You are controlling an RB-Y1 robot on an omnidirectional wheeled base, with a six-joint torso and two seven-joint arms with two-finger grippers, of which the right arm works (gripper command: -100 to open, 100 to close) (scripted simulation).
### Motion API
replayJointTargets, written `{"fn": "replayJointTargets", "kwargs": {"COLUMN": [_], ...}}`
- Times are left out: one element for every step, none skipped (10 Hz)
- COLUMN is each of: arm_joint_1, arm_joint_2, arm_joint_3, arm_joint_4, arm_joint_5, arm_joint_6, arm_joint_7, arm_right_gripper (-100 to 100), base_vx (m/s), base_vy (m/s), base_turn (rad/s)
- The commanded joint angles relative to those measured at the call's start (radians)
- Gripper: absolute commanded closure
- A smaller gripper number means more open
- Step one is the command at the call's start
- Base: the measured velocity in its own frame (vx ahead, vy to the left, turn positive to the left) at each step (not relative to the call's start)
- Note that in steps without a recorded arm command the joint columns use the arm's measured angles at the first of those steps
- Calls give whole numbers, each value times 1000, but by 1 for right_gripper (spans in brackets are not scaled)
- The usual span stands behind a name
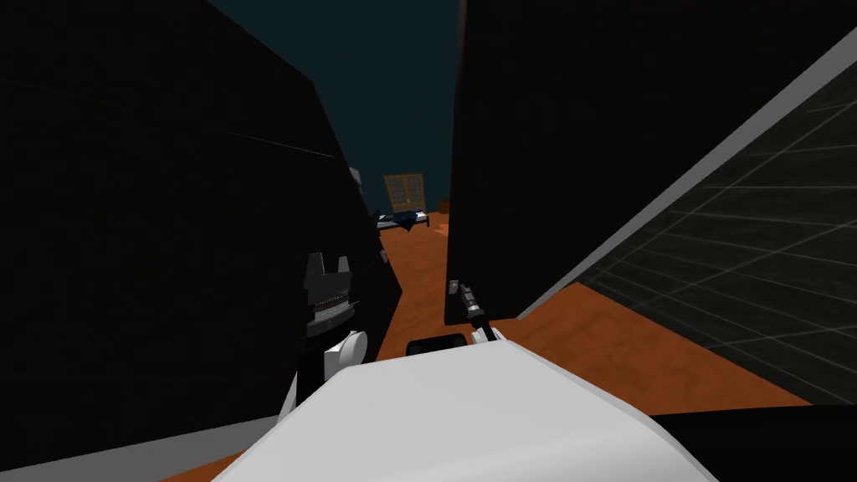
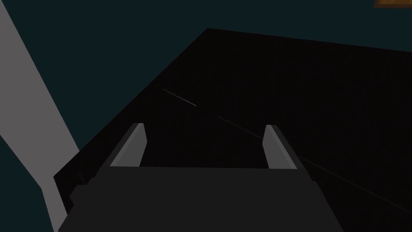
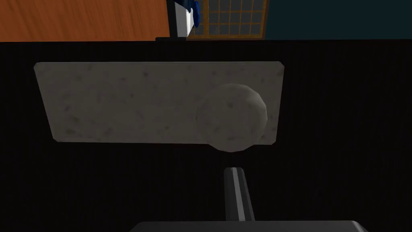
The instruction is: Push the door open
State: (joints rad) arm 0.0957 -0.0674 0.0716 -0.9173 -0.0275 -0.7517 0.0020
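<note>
Head view: the black door stands ajar ahead-right, over orange floor. Its speckled grey plate bears a round knob. The right claw, blades together, points near it. The left claw has its blades apart.

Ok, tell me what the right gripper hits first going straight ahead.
Probably the dark door face just beside the round grey knob on its plate; the right gripper, fingers shut, points just off the knob. It may graze it; depth is unclear.

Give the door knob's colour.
The knob is mottled grey, with darker flecks; the right wrist view shows it best.
</note>
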Motion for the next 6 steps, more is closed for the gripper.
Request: {"fn": "replayJointTargets", "kwargs": {"arm_joint_1": [6,6,9,13,16,20], "arm_joint_2": [2,2,4,8,13,22], "arm_joint_3": [-1,-1,-1,-1,-2,-2], "arm_joint_4": [-9,-9,-14,-19,-25,-31], "arm_joint_5": [-3,-3,-5,-7,-9,-11], "arm_joint_6": [5,5,8,11,14,17], "arm_joint_7": [0,0,0,0,0,0], "arm_right_gripper": [-100,-100,-100,-100,-100,-100], "base_vx": [-32,-191,-189,-203,-217,-245], "base_vy": [84,75,69,71,92,86], "base_turn": [-80,-26,-29,-50,-67,-74]}}
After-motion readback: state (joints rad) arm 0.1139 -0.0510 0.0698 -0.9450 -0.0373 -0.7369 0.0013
